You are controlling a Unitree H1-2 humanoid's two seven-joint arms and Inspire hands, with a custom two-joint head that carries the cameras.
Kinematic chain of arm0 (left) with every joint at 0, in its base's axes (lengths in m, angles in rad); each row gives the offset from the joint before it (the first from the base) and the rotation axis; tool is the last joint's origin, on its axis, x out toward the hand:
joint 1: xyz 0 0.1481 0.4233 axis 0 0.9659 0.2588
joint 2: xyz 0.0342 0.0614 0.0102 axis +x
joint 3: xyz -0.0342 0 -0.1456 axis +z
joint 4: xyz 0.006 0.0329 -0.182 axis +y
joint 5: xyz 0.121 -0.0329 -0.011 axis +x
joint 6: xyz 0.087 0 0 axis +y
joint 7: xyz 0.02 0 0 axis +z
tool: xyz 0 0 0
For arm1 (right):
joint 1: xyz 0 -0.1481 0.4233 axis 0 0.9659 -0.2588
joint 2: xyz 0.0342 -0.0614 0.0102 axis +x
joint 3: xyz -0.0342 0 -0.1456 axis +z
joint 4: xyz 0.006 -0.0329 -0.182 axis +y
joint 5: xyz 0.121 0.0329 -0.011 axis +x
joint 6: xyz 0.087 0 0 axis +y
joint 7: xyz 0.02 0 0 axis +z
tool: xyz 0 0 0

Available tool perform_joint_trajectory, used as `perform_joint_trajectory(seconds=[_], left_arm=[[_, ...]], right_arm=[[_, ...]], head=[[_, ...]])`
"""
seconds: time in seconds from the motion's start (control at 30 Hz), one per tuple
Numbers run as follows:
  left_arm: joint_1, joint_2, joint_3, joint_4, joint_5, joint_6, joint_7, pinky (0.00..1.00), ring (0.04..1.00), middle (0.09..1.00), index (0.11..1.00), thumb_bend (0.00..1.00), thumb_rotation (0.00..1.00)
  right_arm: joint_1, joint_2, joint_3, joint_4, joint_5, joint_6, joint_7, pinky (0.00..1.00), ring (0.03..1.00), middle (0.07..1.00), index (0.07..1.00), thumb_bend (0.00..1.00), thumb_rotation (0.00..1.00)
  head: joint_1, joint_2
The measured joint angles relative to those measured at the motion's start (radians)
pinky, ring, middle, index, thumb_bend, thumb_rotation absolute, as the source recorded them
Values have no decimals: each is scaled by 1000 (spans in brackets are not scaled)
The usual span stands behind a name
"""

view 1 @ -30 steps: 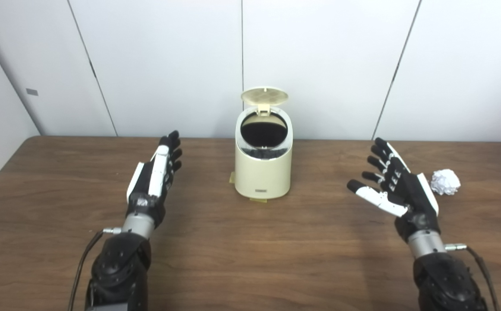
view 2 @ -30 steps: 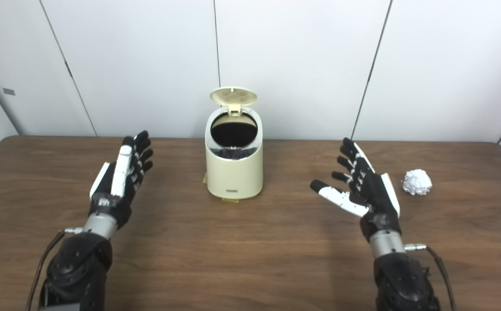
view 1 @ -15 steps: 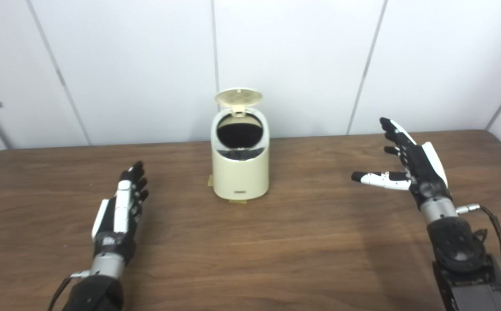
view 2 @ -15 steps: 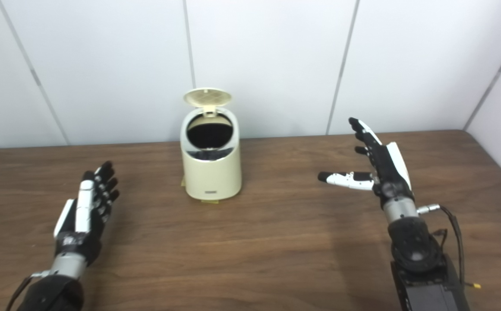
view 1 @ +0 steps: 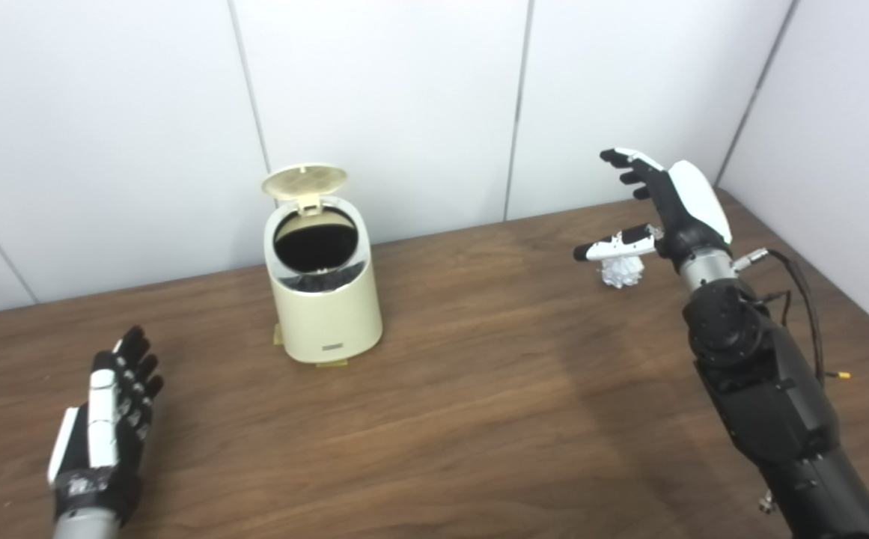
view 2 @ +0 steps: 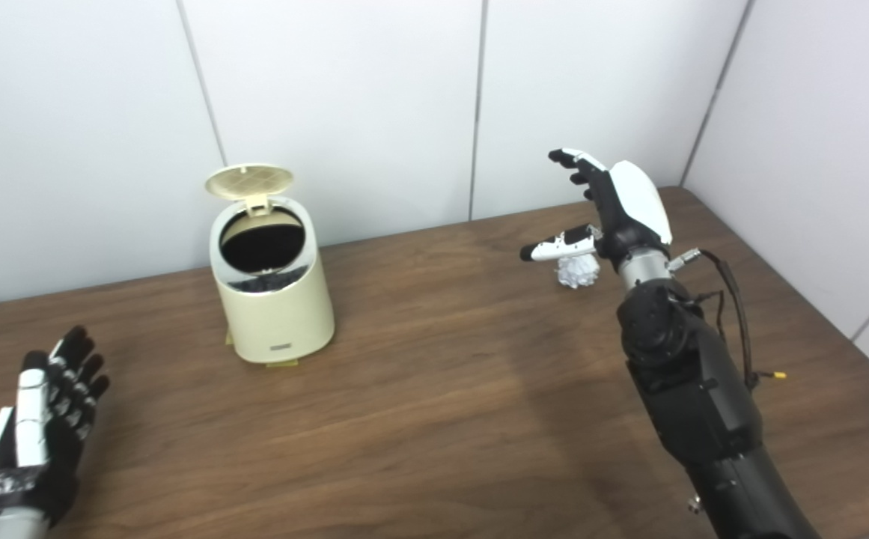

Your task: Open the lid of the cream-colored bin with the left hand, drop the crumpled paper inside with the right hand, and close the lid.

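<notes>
The cream-colored bin (view 1: 325,307) stands on the table toward the back, its round lid (view 1: 305,180) tipped up and open, showing a dark inside. The crumpled white paper (view 1: 621,272) lies on the table at the right, just under the thumb of my right hand (view 1: 662,206). That hand hovers above the paper with its fingers spread, open and holding nothing. My left hand (view 1: 105,430) hovers at the front left, far from the bin, open with fingers straight.
The brown wooden table (view 1: 479,404) ends at the right near a white side wall (view 1: 838,135). White wall panels stand close behind the bin. A cable (view 1: 805,292) hangs from the right wrist.
The camera has swung to the right, shifting the whole picture left. My right hand has reached out over the paper. My left hand has come down a little.
</notes>
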Motion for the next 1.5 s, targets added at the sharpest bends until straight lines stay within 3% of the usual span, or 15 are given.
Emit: perform_joint_trajectory(seconds=[0.23,0.43,0.53,0.7,0.73,0.87,1.03,1.13,1.23,1.3,1.37,1.5], left_arm=[[0,24,2,-6,-35,41,-1,1000,1000,1000,1000,505,946],[0,41,3,-53,-36,78,9,1000,1000,1000,1000,471,952],[0,41,1,-56,-36,87,17,1000,1000,1000,1000,465,958],[-2,41,-9,-89,-36,111,24,1000,1000,1000,1000,449,964],[-3,41,-11,-89,-35,114,25,1000,1000,1000,1000,444,967],[-3,40,-21,-90,-28,123,28,1000,1000,1000,1000,421,980],[-3,42,-23,-95,-23,125,28,1000,1000,1000,1000,369,998],[-3,45,-26,-95,-13,124,33,1000,1000,1000,1000,388,936],[-1,47,-30,-98,7,120,34,1000,1000,1000,1000,372,940],[-1,47,-32,-106,11,120,34,1000,1000,1000,1000,375,933],[-1,48,-33,-114,14,119,34,1000,1000,1000,1000,391,930],[-2,45,-37,-115,19,117,36,1000,1000,1000,1000,456,861]], right_arm=[[-36,-89,47,82,-24,51,101,730,859,881,863,959,103],[-102,-153,117,202,-60,51,147,701,830,862,848,978,94],[-123,-159,160,247,-82,42,157,669,808,846,829,992,72],[-160,-160,232,335,-125,34,194,799,892,890,862,952,108],[-172,-160,248,358,-129,36,212,779,886,892,860,953,91],[-192,-159,256,396,-138,52,225,690,840,879,847,953,76],[-210,-159,280,431,-168,54,228,716,841,865,853,960,124],[-210,-152,284,431,-178,55,243,652,809,846,859,949,128],[-210,-146,276,418,-188,55,260,664,808,858,859,931,108],[-210,-145,266,410,-190,55,263,614,757,806,846,924,89],[-210,-147,260,409,-188,52,260,671,769,804,826,922,89],[-207,-154,260,410,-187,41,243,645,742,799,785,885,72]], head=[[-38,-3],[-44,0],[-37,-2],[-37,-3],[-37,-5],[-37,-5],[-28,-5],[-23,-2],[-21,-2],[-20,-2],[-20,-3],[-17,-5]])
